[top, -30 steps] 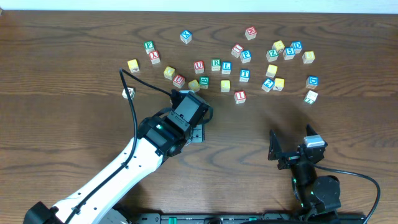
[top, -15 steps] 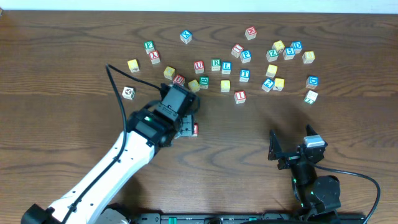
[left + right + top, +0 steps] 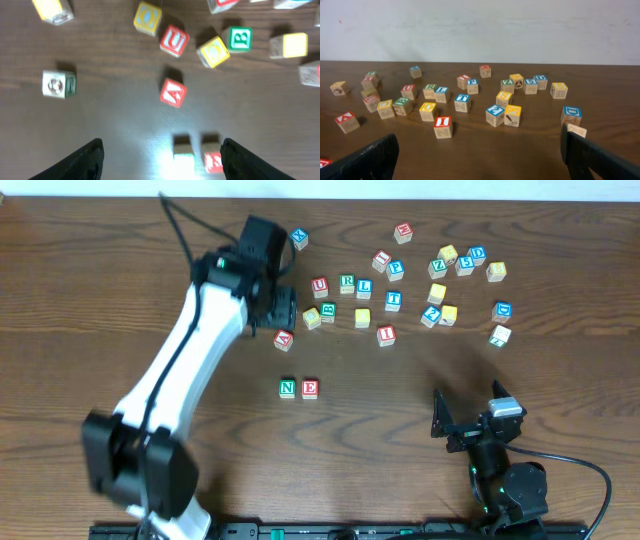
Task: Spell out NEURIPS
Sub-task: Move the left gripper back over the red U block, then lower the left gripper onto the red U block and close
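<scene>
The green N cube [image 3: 288,388] and the red E cube [image 3: 310,388] sit side by side on the table in front of the cluster; blurred, the N cube [image 3: 184,150] and the E cube [image 3: 214,159] also show in the left wrist view. The red U cube [image 3: 319,285], green R cube [image 3: 347,283], red I cube [image 3: 386,335] and blue P cube [image 3: 396,269] lie in the scattered cluster. I cannot pick out the S. My left gripper [image 3: 284,310] hovers open and holds nothing at the cluster's left edge, above the red A cube [image 3: 173,93]. My right gripper [image 3: 470,412] rests open at the front right.
Like cubes lie around: blue L [image 3: 364,288], blue T [image 3: 394,300], blue Z [image 3: 431,315], green B [image 3: 237,39], several yellow ones. A lone pale cube [image 3: 59,83] sits left of the left gripper. The left arm's cable arcs over the table's back left.
The left arm swung from the front centre back to the cluster's left edge. The E cube stays beside the N, and the left jaws opened wider. The right arm has not moved.
</scene>
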Motion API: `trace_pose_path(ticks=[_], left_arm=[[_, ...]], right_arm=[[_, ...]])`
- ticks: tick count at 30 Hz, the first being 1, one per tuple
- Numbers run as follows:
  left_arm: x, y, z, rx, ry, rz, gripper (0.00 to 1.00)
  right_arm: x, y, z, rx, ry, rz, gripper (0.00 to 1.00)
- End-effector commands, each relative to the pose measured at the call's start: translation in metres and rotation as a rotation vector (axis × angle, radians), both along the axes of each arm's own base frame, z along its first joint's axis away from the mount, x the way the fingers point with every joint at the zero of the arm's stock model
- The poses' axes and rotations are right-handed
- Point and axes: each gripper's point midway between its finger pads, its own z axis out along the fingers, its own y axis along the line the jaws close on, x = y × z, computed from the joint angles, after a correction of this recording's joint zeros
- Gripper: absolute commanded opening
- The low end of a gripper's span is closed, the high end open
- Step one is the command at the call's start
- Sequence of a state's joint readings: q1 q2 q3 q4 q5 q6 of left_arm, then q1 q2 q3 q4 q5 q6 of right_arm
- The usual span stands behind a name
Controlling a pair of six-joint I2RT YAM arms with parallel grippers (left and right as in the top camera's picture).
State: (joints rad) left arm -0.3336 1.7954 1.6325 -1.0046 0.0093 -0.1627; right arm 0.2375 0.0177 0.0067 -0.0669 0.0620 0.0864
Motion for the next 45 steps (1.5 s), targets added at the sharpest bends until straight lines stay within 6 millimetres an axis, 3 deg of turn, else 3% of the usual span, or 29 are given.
trace_pose_path(ticks=[1,5,12,15,28,37,45], left_arm=[[0.025,-0.003,-0.016,0.059,0.028,-0.169,0.73],[0.038,-0.007,-0.043,0.106,0.068,-0.290,0.74],[0.053,-0.005,-0.093,0.134,0.123,-0.350,0.74],[0.055,-0.006,-0.105,0.139,0.133,-0.362,0.74],[0.069,-0.011,-0.104,0.129,0.075,-0.376,0.74],[0.072,-0.017,-0.122,0.108,0.089,-0.384,0.73],[0.075,-0.022,-0.126,0.106,0.077,-0.390,0.73]], right_arm=[[0.000,-0.002,-0.001,-0.006,0.002,-0.006,0.99],[0.000,-0.002,-0.001,-0.006,0.002,-0.006,0.99],[0.000,-0.002,-0.001,-0.006,0.001,-0.006,0.99],[0.000,-0.002,-0.001,-0.006,0.001,-0.006,0.99],[0.000,-0.002,-0.001,-0.006,0.002,-0.006,0.99],[0.000,-0.002,-0.001,-0.006,0.001,-0.006,0.99],[0.000,-0.002,-0.001,-0.006,0.002,-0.006,0.99]])
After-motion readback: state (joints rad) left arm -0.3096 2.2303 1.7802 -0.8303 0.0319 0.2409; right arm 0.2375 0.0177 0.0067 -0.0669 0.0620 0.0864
